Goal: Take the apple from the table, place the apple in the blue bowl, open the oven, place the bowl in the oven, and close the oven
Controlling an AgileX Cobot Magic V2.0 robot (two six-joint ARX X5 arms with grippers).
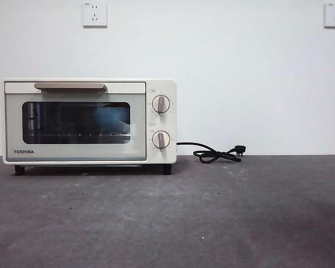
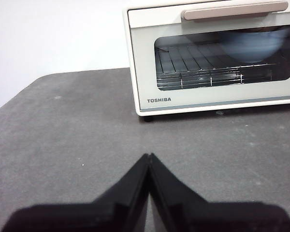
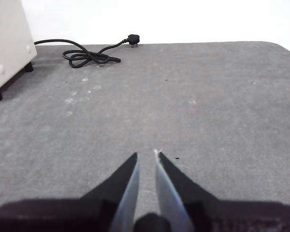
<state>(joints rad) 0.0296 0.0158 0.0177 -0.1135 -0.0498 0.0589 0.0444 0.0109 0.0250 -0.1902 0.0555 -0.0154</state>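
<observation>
Oven (image 1: 89,121) x1, knobs (image 1: 161,104) x2, shut.

Even, bright, diffuse light throughout; white wall (image 1: 240,84) near overexposed. Soft shadow under oven (image 1: 89,120). Table (image 1: 212,223) darkens toward lower right corner in front view. Oven glass door (image 2: 222,58) shows pale bluish reflection and haze. Left gripper (image 2: 149,157) and right gripper (image 3: 147,157) near lens: black, featureless, edges soft. Table grain slightly noisy.

cream-white oven (image 1: 89,121) with tan handle (image 1: 70,86), blue bowl (image 1: 113,118) behind dark glass, mottled grey table (image 1: 212,218), black cord (image 1: 215,153)
</observation>
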